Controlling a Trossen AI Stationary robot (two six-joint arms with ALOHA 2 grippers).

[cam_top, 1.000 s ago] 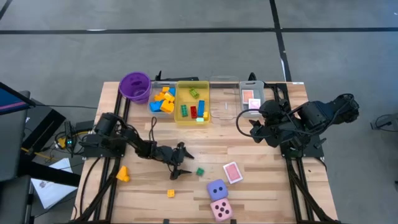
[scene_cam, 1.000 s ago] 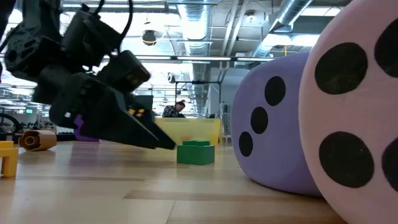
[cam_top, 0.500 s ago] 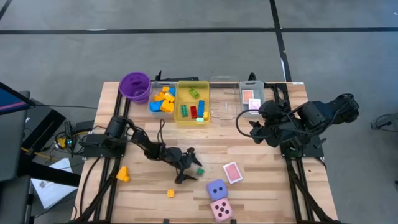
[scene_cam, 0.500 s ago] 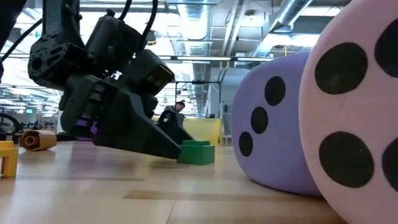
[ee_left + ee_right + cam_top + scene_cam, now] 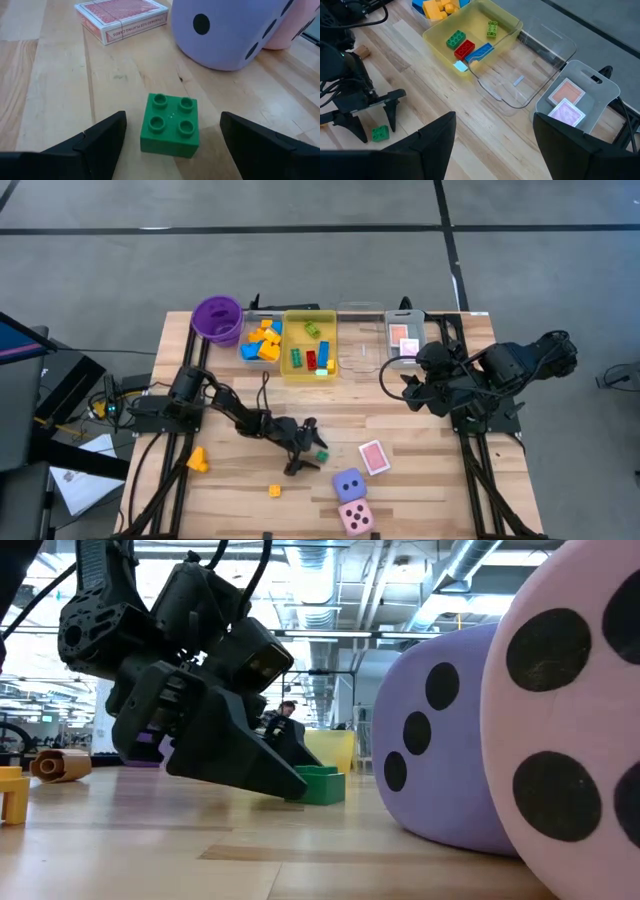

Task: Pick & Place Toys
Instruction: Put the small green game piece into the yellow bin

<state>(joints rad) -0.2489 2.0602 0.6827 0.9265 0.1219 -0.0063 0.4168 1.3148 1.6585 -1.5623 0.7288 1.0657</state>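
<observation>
Left claw [image 5: 170,135] spread astride green brick [image 5: 170,126] on worktop [image 5: 420,440], studs clear only from wrist; overhead, yellow tray [image 5: 296,340] holding bricks. Right claw [image 5: 492,145] spread, empty, near trays.

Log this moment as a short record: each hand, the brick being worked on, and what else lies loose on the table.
left hand: low over the table, fingers open on either side of the green brick, not gripping it
right hand: open, raised near the trays, holding nothing
green brick: flat on the wood, studs up
loose nearby: card pack, purple die, pink die, yellow brick, small orange brick
</observation>
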